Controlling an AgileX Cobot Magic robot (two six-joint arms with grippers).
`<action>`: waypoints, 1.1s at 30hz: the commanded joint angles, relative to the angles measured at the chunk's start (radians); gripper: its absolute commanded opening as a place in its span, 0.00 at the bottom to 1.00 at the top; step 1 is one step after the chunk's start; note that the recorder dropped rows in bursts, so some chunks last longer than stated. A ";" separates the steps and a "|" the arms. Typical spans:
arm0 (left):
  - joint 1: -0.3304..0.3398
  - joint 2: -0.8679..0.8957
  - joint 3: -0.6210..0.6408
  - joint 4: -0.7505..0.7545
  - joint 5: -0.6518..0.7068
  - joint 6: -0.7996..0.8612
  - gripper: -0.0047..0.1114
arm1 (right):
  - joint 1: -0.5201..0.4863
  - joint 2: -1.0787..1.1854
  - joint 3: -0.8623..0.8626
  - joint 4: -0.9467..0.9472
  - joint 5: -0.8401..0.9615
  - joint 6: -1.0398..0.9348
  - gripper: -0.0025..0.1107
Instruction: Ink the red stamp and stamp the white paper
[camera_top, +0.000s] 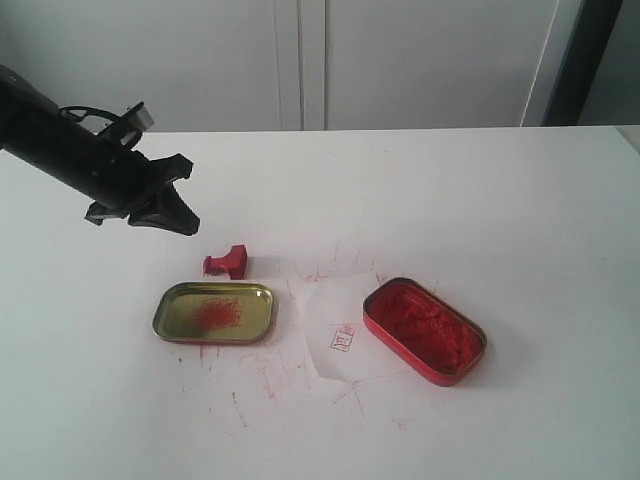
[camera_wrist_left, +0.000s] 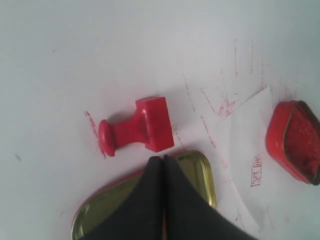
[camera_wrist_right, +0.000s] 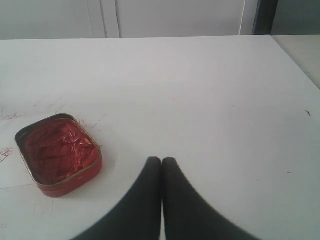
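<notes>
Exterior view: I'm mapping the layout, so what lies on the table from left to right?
gold tray → white paper → red ink tin. The red stamp lies within the tray's span, so it is left out.

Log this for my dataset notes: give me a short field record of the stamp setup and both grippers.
red stamp: lying on its side on the table, beside the gold tray, not held
white paper: flat between the tray and the red ink tin; carries one red imprint
left gripper: shut, empty, raised near the stamp
right gripper: shut, empty, seen only in its wrist view
task state: paper stamped, stamp set back down
</notes>
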 joint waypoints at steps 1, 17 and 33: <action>0.003 -0.033 0.019 0.026 0.039 -0.064 0.04 | -0.003 -0.004 0.004 -0.007 -0.013 -0.001 0.02; -0.039 -0.280 0.235 0.176 -0.123 -0.156 0.04 | -0.003 -0.004 0.004 -0.007 -0.013 -0.001 0.02; -0.291 -0.437 0.236 0.760 -0.066 -0.553 0.04 | -0.003 -0.004 0.004 -0.007 -0.013 -0.001 0.02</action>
